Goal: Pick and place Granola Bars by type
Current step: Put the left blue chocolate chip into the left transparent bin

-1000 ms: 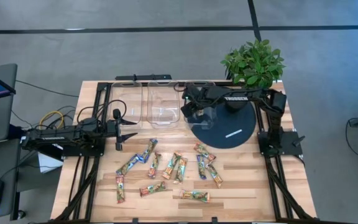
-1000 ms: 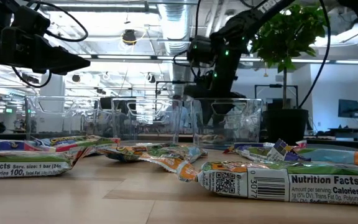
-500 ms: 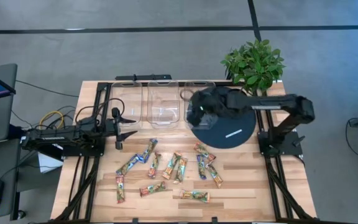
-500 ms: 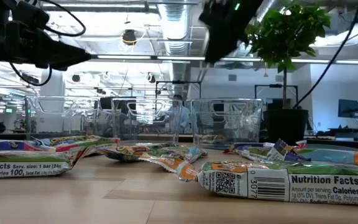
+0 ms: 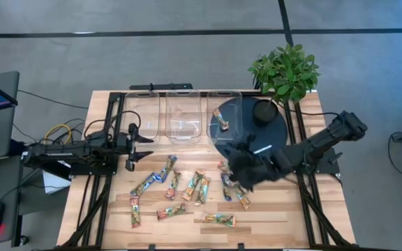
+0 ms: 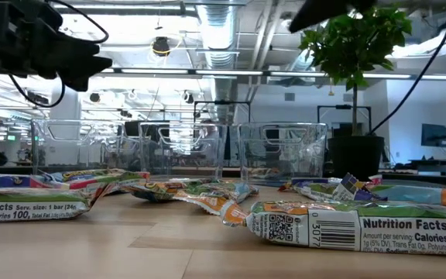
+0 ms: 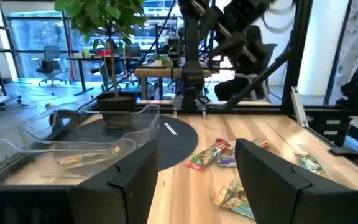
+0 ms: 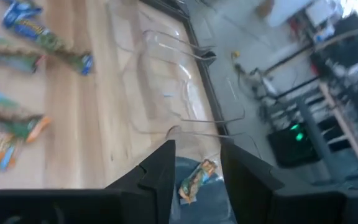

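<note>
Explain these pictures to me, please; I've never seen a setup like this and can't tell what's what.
Two dark robot arms work at a wooden table. One picture looks straight down, one looks level across the tabletop, and two come from cameras on the wrists. Granola bars in shiny wrappers lie scattered on the wood. Behind them stand three clear bins; one bar lies in the rightmost. The left gripper waits at the left with open fingers, holding nothing. The right gripper is over the bars beside a dark round disc, also empty. A potted plant stands at the corner.

Grey floor, ceiling pipes, potted plant behind.
</note>
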